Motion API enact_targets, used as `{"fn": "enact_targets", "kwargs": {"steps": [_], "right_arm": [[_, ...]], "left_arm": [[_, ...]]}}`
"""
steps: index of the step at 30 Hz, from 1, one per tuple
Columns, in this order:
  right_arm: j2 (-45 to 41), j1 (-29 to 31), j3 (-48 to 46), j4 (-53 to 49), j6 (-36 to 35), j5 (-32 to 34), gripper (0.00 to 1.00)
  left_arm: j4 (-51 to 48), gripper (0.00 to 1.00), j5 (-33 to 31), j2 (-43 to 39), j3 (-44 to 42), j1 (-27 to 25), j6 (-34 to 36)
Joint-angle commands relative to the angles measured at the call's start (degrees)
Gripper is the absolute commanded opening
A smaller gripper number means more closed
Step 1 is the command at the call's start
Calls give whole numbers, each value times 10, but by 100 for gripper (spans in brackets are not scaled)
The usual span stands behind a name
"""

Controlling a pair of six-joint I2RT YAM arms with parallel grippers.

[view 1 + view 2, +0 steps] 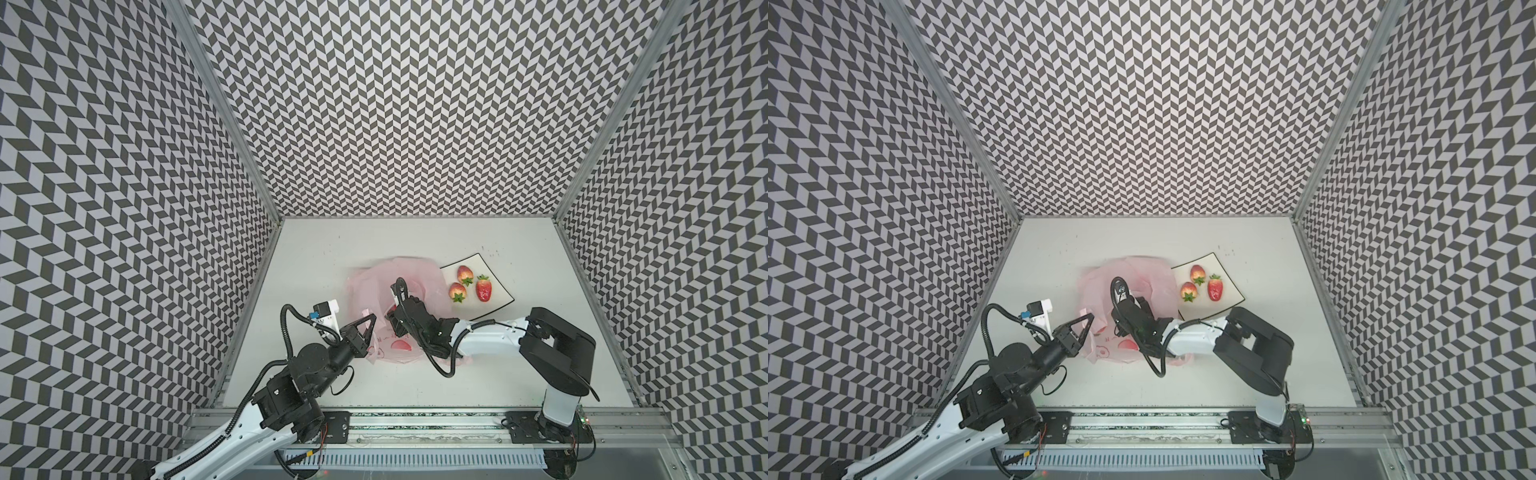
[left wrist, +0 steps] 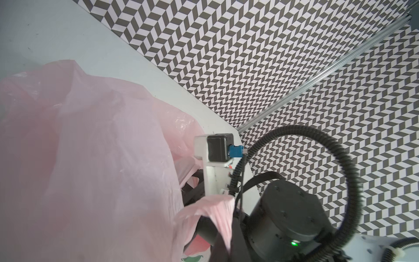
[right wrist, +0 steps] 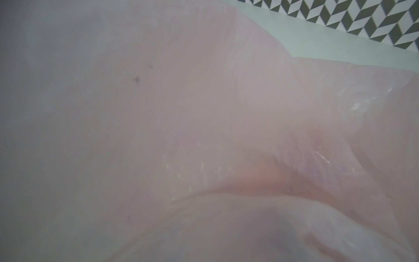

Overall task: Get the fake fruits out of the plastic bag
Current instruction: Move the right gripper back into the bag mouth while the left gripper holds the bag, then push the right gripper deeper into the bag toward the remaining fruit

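Observation:
The pale-pink plastic bag [image 1: 374,286] [image 1: 1100,286] lies crumpled mid-table. My left gripper [image 1: 372,320] [image 1: 1090,318] [image 2: 226,240] is shut on one bag handle at the bag's near-left corner and pulls it taut. My right gripper [image 1: 395,322] [image 1: 1115,320] reaches into the bag's mouth from the right, its jaws hidden under the film. The right wrist view shows mostly blurred pink bag film [image 3: 204,113] with a reddish smear behind it. Three fake fruits, all strawberries [image 1: 464,274] [image 1: 457,291] [image 1: 484,289], lie on the plate [image 1: 500,291] [image 1: 1231,291].
The square white plate with a black rim sits just right of the bag, touching its edge. Chevron-patterned walls close the table on the left, back and right. A metal rail [image 1: 415,419] with both arm bases runs along the front.

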Motion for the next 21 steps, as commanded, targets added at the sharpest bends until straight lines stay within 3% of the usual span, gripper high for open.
{"fn": "enact_targets", "kwargs": {"steps": [1,13,16,21], "right_arm": [[34,-8,23,52,-11,68,63],[161,-38,120,70,7,84,72],[186,-52,137,76,8,53,72],[213,-72,164,72,-29,-82,70]], "left_arm": [[-9,0,10,2,19,3,15],[-20,0,8,1,16,3,2],[-21,0,8,2,15,3,0],[-23,0,1,0,8,2,-7]]}}
